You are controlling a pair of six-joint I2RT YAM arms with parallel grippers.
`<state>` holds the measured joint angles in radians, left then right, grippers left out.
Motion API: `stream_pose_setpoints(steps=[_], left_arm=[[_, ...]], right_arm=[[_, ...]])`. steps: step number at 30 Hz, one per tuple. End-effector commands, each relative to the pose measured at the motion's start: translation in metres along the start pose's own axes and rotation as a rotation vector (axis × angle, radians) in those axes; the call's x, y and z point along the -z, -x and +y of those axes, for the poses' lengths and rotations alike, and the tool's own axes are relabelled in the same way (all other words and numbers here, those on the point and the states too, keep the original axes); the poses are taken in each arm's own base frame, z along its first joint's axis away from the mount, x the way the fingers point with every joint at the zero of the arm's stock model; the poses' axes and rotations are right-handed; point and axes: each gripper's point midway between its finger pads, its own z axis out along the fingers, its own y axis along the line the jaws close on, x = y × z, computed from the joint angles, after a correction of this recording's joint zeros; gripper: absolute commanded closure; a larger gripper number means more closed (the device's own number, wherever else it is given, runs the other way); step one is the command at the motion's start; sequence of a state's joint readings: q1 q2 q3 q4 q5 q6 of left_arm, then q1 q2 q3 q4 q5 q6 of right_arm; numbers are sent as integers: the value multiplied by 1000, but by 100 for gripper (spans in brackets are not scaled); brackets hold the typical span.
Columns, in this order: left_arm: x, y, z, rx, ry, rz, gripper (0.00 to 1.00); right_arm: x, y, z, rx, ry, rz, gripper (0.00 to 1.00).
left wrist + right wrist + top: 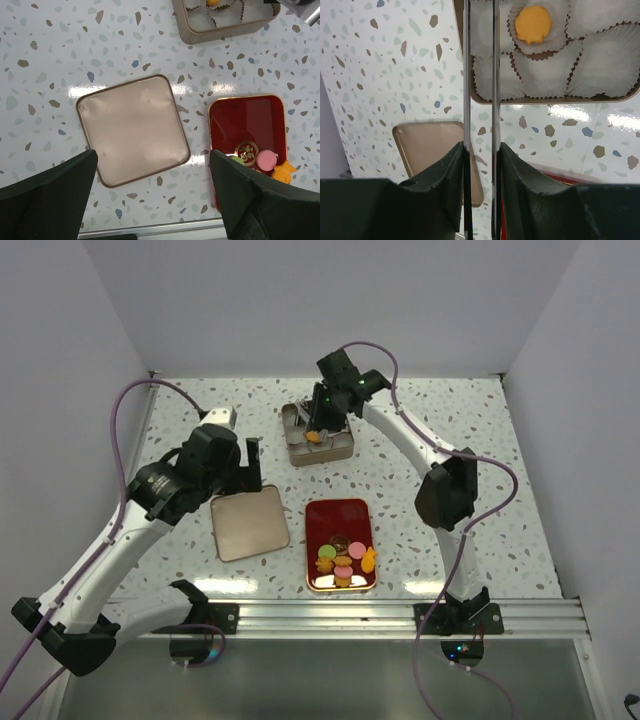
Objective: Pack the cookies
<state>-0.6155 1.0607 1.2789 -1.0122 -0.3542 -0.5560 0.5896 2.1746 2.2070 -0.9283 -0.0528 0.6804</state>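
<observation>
Several cookies in orange, pink and green lie at the near end of the red tray. One orange cookie sits in a white paper cup inside the metal tin. My right gripper hovers over the tin, shut on the metal tongs; the two blades stand a little apart with nothing between them. My left gripper is open above the back edge of the lid, holding nothing.
The tan square lid lies flat to the left of the red tray. The tin holds several empty paper cups. An aluminium rail runs along the near table edge. White walls enclose the table.
</observation>
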Motion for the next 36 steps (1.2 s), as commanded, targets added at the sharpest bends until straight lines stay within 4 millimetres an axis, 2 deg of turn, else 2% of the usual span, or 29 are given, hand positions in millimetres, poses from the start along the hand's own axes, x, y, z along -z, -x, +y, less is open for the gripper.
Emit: stream_pose_setpoints(steps=[1,13,25,36], left_arm=[[7,4,-2,42,-19,-25,0],[14,-2,3,59,-21,-16,0],[15,-2,2,59,-27,-17,0],[14,-3,3,56,-26,-18,0]], right_arm=[[22,8,15,-3,56,-47,66],[11,3,-3,13,-11,-41,67],[24,21,-16,7,-43,-83,67],[36,34,-3,11,0,-120,66]])
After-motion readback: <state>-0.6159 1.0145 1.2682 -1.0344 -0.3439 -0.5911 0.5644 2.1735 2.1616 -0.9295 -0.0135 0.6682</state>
